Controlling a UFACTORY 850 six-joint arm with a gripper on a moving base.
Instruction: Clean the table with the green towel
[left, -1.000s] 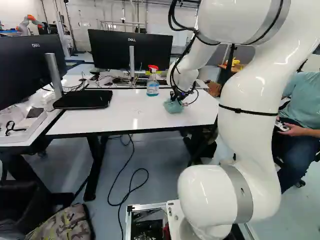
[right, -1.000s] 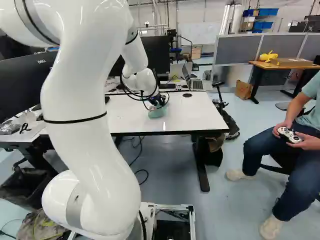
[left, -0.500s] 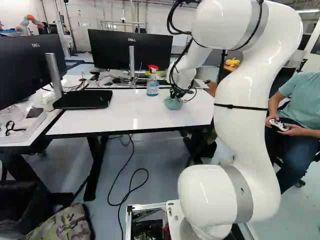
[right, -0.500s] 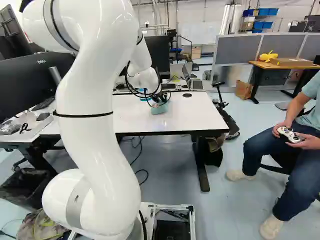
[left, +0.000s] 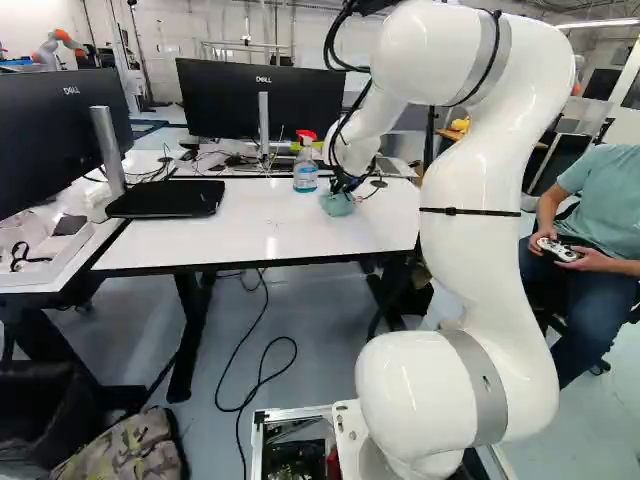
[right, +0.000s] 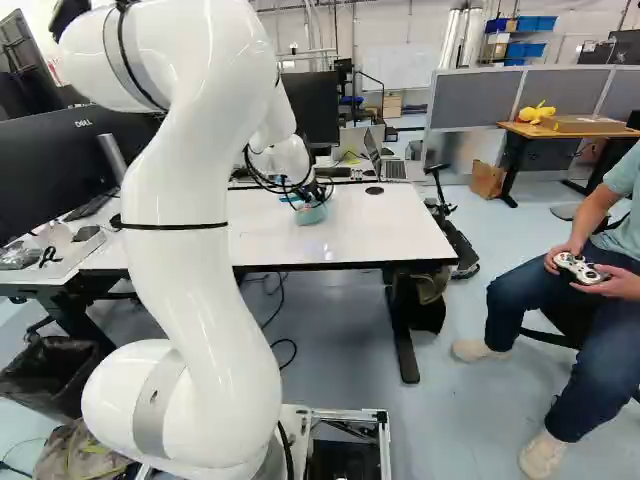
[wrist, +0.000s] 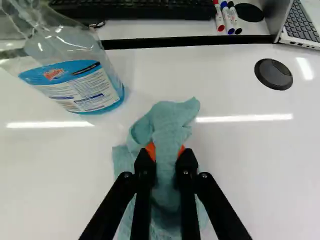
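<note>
Pinching green towel (wrist: 167, 122), hand (left: 343, 187) slightly open

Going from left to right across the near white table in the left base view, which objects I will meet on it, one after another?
Black monitor foot → spray bottle → green towel, held in the gripper → round black cap.

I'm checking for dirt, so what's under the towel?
The white table shows around the towel, which the tool grips. The patch beneath is covered, so any dirt there can't be seen.
</note>
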